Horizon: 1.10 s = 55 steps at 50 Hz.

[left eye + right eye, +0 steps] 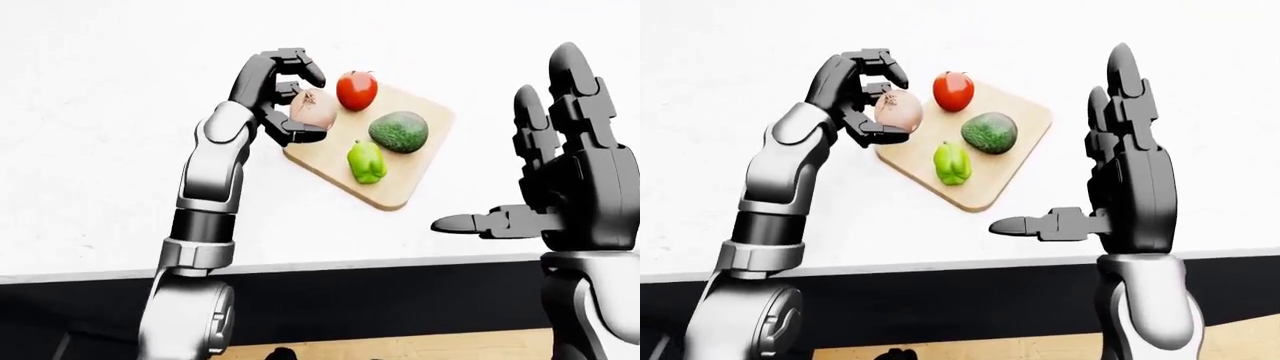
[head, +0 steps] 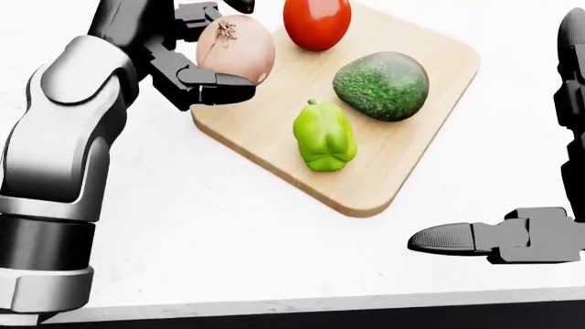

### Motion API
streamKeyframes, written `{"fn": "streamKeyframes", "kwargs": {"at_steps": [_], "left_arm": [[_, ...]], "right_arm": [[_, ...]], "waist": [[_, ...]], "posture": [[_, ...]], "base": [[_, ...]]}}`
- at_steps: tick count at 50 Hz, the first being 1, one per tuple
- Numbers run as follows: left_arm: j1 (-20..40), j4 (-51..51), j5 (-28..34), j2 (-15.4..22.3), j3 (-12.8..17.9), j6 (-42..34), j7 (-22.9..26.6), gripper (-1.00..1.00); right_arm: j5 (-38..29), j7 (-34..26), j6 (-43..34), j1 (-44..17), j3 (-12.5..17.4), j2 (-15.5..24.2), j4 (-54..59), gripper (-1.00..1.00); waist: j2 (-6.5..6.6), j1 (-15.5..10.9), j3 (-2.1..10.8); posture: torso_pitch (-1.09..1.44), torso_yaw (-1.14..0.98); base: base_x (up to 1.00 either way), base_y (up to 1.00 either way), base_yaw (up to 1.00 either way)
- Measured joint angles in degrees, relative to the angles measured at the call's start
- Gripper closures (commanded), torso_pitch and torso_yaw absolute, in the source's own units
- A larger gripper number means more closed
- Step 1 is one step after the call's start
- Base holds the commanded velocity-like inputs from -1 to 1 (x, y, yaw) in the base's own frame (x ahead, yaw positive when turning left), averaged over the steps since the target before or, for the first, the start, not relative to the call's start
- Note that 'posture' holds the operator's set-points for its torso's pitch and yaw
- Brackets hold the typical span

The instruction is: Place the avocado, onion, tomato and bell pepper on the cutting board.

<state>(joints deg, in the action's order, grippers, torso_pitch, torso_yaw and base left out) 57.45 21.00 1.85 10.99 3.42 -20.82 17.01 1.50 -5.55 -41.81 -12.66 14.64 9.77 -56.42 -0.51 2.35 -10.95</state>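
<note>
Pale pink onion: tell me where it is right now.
The pale pink onion is gripped in the left robot hand at the head view's upper left, over the left corner of the light wooden cutting board, just left of the red tomato.

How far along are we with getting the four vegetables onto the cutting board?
Three are done: the tomato, avocado and bell pepper lie on the cutting board. In hand: the left robot hand grips the onion at the board's left edge. Left: release it onto the board. The right robot hand is open and empty.
</note>
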Motion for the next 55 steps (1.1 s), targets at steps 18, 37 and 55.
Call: {"fn": "streamKeyframes", "kwargs": {"at_steps": [18,37,55], "left_arm": [[-2.51,-1.03,1.09,-1.39,-0.32,1.46,-0.15,1.0],[-3.33,-3.51,0.79,-1.95,-0.57,-0.4,-0.21,0.51],[-5.93,-9.84,0.56,-2.07,-0.64,-3.91,0.61,0.08]], "right_arm": [[0.85,-0.33,0.47,1.8,1.3,-0.16,-0.76,-1.0],[0.28,-0.3,1.55,1.99,0.71,-0.5,0.37,-1.0],[0.34,-0.2,1.87,2.12,0.7,-0.52,0.73,-1.0]], "waist": [[0.1,0.03,0.48],[0.21,-0.02,0.5],[0.33,0.11,0.67]], "posture": [[0.29,-0.06],[0.29,-0.06],[0.29,-0.06]], "base": [[0.0,0.0,0.0],[0.0,0.0,0.0],[0.0,0.0,0.0]]}}
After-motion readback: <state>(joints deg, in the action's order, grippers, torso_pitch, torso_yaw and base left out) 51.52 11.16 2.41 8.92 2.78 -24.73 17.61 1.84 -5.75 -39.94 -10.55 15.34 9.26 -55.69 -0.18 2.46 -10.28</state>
